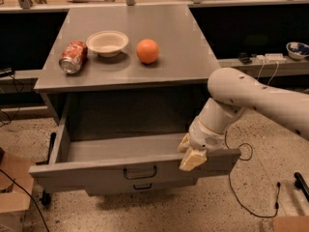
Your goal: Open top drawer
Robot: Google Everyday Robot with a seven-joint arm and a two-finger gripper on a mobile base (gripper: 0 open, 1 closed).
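The top drawer (96, 170) is a wide grey metal drawer with a small dark loop handle (140, 172). It stands pulled far out from under the grey tabletop, and its inside shows nothing in it. My gripper (191, 153) sits at the right end of the drawer's front panel. One cream finger (184, 143) is inside the drawer and the other is outside the panel, so the gripper is partly open over the panel's top edge. My white arm (256, 98) reaches in from the right.
On the tabletop (193, 57) lie a red soda can (73, 57) on its side, a white bowl (107, 42) and an orange (147, 50). A lower drawer's handle (142, 186) peeks out below. Cables (241, 192) trail on the floor at the right, and a cardboard box (12, 187) stands at the left.
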